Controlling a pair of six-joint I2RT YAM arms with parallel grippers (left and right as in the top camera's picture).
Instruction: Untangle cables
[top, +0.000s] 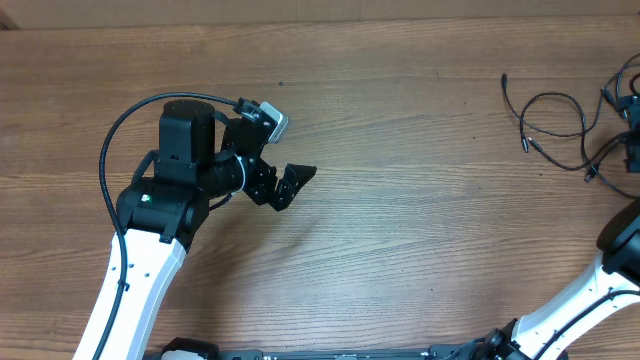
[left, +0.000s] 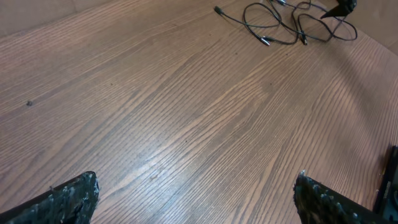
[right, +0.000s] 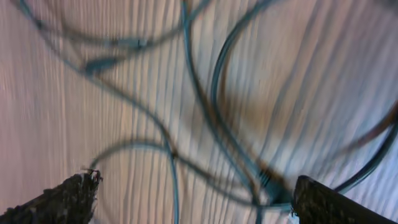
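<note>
While the right fingers (right: 65, 198) stand wide apart with nothing pinched between them, they hang directly over the cables (right: 213, 87), several thin dark strands crossing and looping in the gap between the two tips. The right wrist view is blurred, so I cannot tell whether either tip touches a strand or the worktop (top: 400, 250) beneath. The left fingers (left: 68, 199) are also spread wide and empty, well apart from the cables, which show only as a small loose tangle with silver-tipped plug ends at the far side of that view. From overhead, the left arm (top: 150, 210) sits far across the bare wood from the cables, and the right arm (top: 590, 290) reaches in just beside them. Judgement: the approach to a first grasp is under way and no strand is separated yet. Risk: with so many strands crossing under the right fingers, closing here could catch two or three at once, and a pull would drag the whole tangle and tighten its crossings. With the left fingers so far off, nothing would anchor the cables against that pull.
</note>
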